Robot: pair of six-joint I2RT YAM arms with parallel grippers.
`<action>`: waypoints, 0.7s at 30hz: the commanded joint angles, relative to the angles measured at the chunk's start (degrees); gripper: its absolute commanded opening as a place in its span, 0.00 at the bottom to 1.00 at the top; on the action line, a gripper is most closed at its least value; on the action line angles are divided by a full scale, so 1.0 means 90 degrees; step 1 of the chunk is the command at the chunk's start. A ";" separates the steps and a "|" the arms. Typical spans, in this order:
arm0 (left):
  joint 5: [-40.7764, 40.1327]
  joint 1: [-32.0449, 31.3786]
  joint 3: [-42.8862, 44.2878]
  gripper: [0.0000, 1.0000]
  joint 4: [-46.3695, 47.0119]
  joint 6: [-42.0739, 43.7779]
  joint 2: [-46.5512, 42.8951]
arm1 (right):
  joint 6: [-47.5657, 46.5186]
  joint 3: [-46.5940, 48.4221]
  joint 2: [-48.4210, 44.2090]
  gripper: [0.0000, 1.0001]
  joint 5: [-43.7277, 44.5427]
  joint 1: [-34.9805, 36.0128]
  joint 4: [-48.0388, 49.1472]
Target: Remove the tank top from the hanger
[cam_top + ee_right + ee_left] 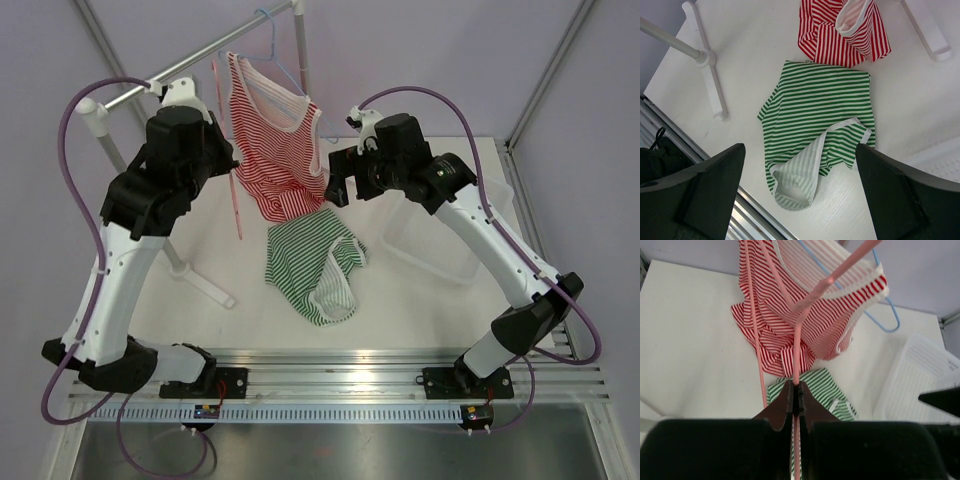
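Observation:
A red-and-white striped tank top [275,150] hangs partly on a blue hanger; its hem rests bunched on the table. In the left wrist view the top [810,315] hangs behind a pink hanger [797,347]. My left gripper [796,392] is shut on the hanger's thin pink bar. My right gripper [800,165] is open and empty, hovering above a green-and-white striped tank top [820,120] lying flat on the table; that top also shows in the top view [315,265]. The right gripper [340,180] is just right of the red top.
A blue hanger [272,45] hangs on the metal rack rail [190,70]; the rack's white feet [200,280] lie on the table left. A white plastic basket [450,235] stands at right, under my right arm. The table's metal front rail [340,365] runs along the near edge.

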 commanded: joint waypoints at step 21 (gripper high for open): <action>-0.1220 0.1222 0.0389 0.00 0.1248 -0.1875 0.1021 | -0.0196 -0.0521 0.0025 1.00 -0.0749 0.0013 0.0052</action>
